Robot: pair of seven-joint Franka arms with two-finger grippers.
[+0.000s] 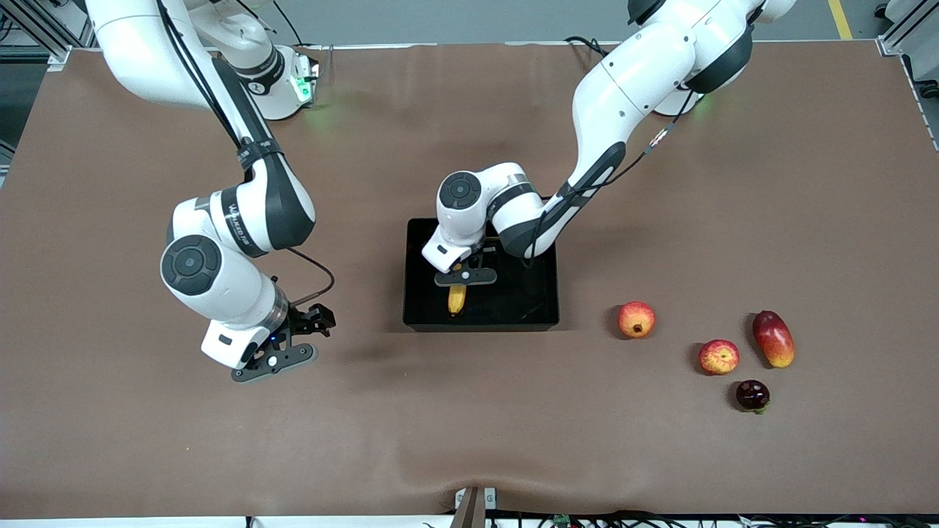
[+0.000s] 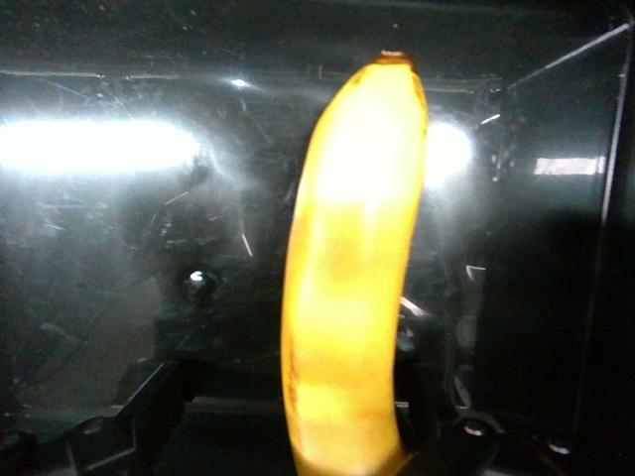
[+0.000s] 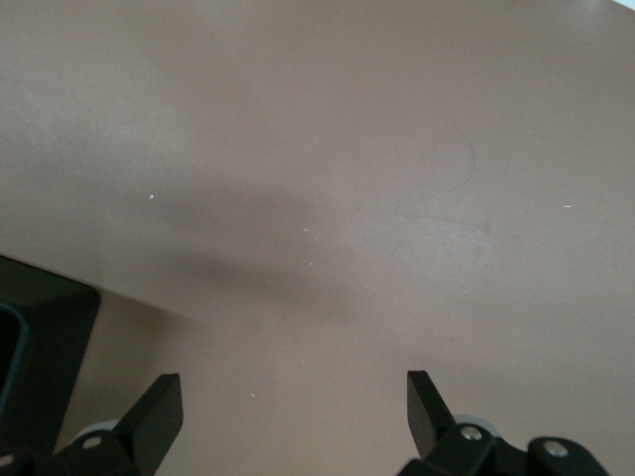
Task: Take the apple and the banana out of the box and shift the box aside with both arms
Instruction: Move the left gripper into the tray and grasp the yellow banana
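Banana [image 1: 457,299] lies lengthwise in the box [image 1: 539,293], directly beneath the left gripper [image 1: 464,276], fingers spread; the right gripper [image 1: 317,320] waits released over bare tabletop [image 1: 469,440].

The black rectangular shallow plastic box [image 1: 480,312] with upright walls and a glossy inside is sitting flat near the middle of the brown table. The long curved yellow banana [image 1: 457,299] is lying inside it on the floor, its length running toward the front camera, its upper part hidden under the left arm. The small round apple [image 1: 719,357], red streaked with pale yellow, is resting on the table outside the box, toward the left arm's end, nearer the front camera than the box
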